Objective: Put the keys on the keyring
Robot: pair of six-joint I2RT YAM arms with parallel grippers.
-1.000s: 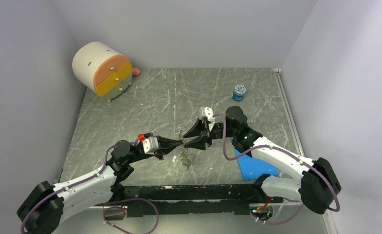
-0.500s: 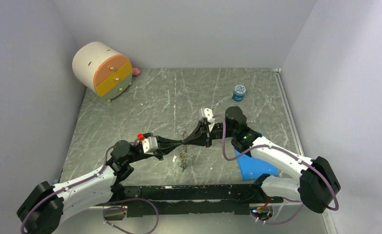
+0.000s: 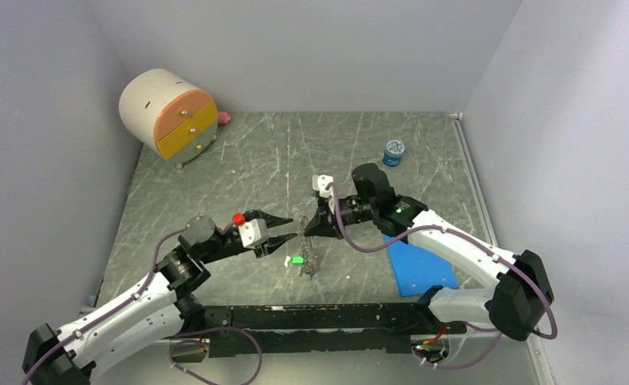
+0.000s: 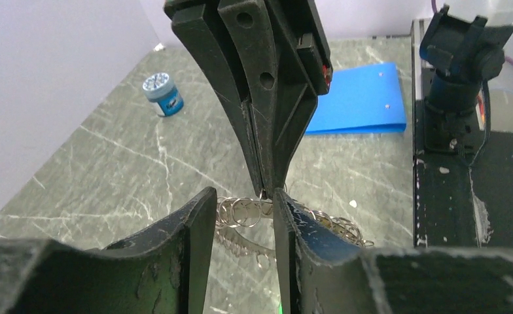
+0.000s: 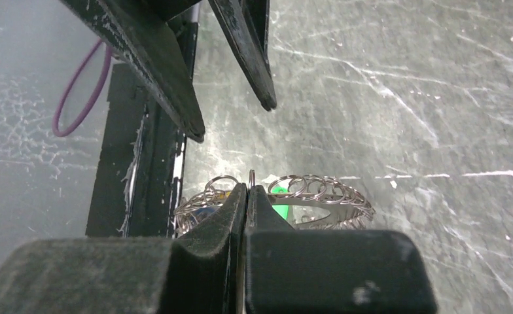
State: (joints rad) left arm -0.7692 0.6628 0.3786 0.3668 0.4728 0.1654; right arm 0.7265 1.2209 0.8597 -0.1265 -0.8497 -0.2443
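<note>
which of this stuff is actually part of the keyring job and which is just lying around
Part of the job:
- keyring, pinched in the shut right fingers
- green key close by the ring
- left fingers, open beside the ring

Just lying about:
- blue jar
- round drawer chest
- blue pad
- small pink thing

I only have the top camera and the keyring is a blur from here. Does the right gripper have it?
Observer: Yes. In the right wrist view, the right gripper is shut on the keyring, pinching its thin edge.
Operator: What about the left gripper?
Observer: In the left wrist view, the left gripper is open, with one finger on each side of the right gripper's tip.
Operator: Any key close by?
Observer: A green key shows just past the right fingertips, behind the keyring.
</note>
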